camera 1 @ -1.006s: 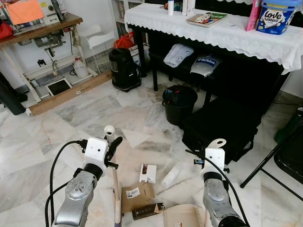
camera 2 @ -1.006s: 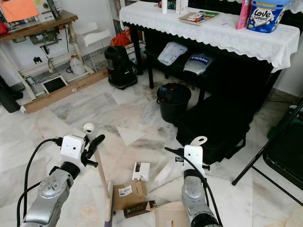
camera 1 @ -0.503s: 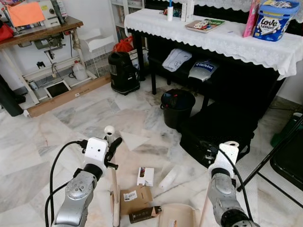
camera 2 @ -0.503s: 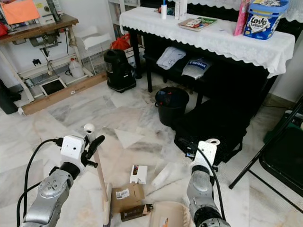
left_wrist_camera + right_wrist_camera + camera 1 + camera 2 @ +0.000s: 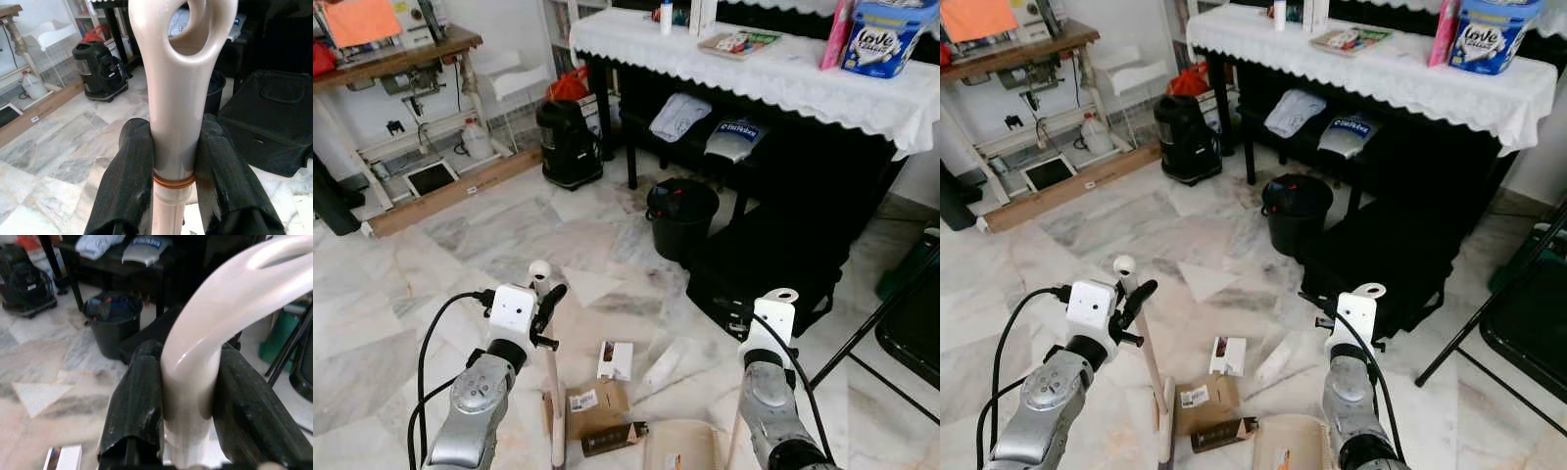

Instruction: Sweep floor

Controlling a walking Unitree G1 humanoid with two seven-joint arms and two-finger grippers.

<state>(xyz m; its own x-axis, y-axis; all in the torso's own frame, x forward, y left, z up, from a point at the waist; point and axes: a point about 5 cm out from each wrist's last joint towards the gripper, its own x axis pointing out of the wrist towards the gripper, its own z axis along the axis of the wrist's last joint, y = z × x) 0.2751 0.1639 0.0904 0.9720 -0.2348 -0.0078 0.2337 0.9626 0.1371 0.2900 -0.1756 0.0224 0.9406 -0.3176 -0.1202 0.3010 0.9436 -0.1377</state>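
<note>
White-grey marble floor [image 5: 431,245] before us, litter near our arms. Cream plastic dustpan [image 5: 680,446] low on floor, its curved cream handle [image 5: 215,333] clamped in our right gripper [image 5: 188,396] fingers. Cream broom pole [image 5: 176,112] upright, our left gripper [image 5: 173,171] fingers clamped on it. Brown cardboard piece [image 5: 595,404], small white box [image 5: 616,359] between pole and dustpan.

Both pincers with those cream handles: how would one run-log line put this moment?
left pincer: shut on cream broom handle | right pincer: shut on cream dustpan handle | brown cardboard scraps: unswept on marble floor
</note>
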